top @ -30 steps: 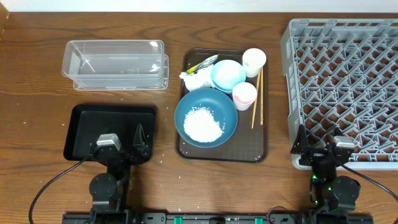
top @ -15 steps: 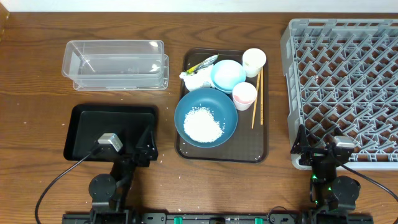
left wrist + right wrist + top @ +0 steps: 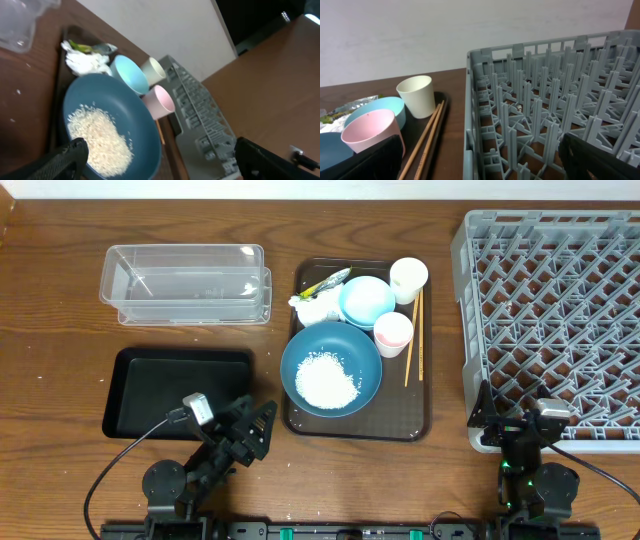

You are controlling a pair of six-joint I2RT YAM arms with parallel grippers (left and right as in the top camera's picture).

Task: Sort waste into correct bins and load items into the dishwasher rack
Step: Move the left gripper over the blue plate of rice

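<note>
Left gripper point(image 3: 258, 425) tilts rightward at lower centre, fingers wide and empty, right gripper point(image 3: 505, 420) wide too; chopsticks point(image 3: 413, 337) lie lengthwise top-to-bottom, centre-right.

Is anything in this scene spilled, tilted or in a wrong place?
Only a small thing: a few white specks lie on the bare table between the clear tub and the black tray, perhaps stray rice; too small to tell. The rice heap sits inside the dark-blue bowl.
</note>
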